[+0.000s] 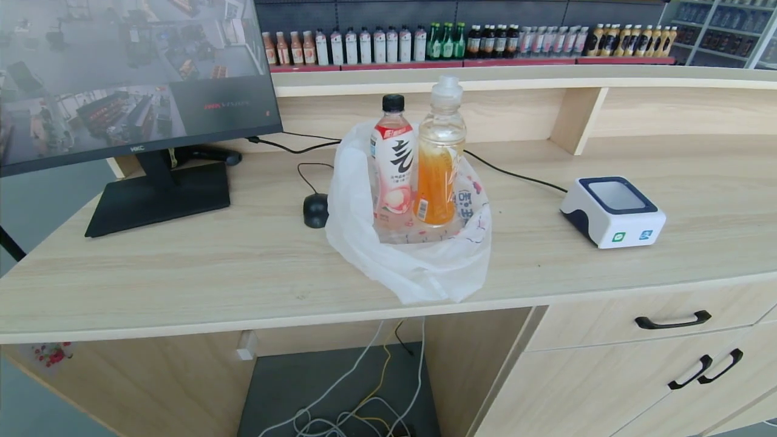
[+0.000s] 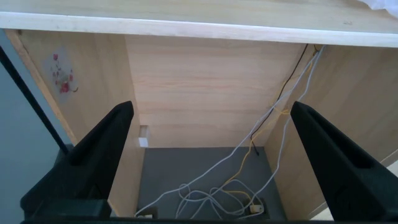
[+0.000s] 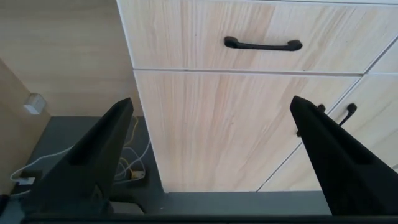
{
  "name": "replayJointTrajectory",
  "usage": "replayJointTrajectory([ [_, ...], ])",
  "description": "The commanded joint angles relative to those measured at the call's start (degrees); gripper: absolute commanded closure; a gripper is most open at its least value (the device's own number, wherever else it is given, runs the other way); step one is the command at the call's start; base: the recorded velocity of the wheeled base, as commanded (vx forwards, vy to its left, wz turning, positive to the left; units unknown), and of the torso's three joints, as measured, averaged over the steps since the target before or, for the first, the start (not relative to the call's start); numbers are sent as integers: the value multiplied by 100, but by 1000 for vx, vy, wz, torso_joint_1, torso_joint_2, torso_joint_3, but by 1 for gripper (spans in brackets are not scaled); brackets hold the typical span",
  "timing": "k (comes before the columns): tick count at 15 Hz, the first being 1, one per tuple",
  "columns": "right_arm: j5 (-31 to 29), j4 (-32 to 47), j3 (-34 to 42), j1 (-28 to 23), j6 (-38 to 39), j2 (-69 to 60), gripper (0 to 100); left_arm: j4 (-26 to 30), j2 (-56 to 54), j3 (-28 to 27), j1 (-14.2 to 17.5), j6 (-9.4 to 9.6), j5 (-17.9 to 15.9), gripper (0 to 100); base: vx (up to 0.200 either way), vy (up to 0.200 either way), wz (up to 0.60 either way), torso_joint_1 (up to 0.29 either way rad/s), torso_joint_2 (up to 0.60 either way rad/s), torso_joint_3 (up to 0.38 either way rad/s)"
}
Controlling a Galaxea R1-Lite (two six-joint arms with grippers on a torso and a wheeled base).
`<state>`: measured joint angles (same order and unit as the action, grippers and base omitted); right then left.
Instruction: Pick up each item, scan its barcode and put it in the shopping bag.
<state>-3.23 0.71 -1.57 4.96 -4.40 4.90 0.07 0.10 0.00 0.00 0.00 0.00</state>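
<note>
A white plastic shopping bag (image 1: 408, 255) sits on the wooden counter (image 1: 182, 267) near its front edge. Two bottles stand upright inside it: a pink-labelled bottle (image 1: 392, 167) with a black cap and an orange drink bottle (image 1: 438, 155) with a clear cap. A white and dark blue barcode scanner (image 1: 611, 211) rests on the counter to the bag's right. My left gripper (image 2: 211, 155) is open below the counter edge, facing the kneehole with cables. My right gripper (image 3: 211, 149) is open in front of the drawer fronts, nothing between its fingers.
A monitor (image 1: 130, 79) on a black stand occupies the counter's left. A black mouse (image 1: 315, 209) lies beside the bag. Drawers with black handles (image 1: 672, 320) are under the counter at right. Loose cables (image 1: 358, 400) hang in the kneehole. Shelves of bottles line the back.
</note>
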Motion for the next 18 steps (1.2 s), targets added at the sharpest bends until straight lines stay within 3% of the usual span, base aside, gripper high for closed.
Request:
replayJointTrajectory([
  [1, -2, 0, -1, -22, 9, 64, 0, 1, -1, 0, 0, 9, 0, 0, 0, 0, 0, 0, 0, 0],
  [5, 15, -62, 148, -13, 405, 37, 0, 1, -1, 0, 0, -35, 0, 0, 0, 0, 0, 0, 0, 0],
  [18, 15, -71, 148, -22, 396, 37, 0, 1, -1, 0, 0, -35, 0, 0, 0, -200, 0, 3, 3, 3],
])
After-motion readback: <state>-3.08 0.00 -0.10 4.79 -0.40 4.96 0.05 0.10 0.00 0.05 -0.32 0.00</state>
